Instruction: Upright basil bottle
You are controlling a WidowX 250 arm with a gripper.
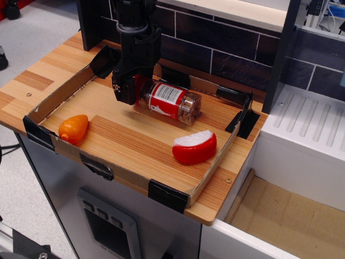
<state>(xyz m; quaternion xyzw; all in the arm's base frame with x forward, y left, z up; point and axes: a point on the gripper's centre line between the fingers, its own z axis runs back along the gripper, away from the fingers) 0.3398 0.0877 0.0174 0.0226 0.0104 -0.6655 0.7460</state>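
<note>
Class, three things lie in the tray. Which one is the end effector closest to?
The spice jar, lying on its side at the tray's back; the end effector is at its red-capped end. The orange carrot toy and cheese wedge sit apart.

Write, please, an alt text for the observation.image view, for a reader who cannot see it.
A black end effector reaches down over the red-capped end of a basil bottle lying on its side in a shallow wooden tray. An orange carrot-like toy lies near the tray's left edge, and a red-rinded cheese wedge lies apart near the right.
</note>
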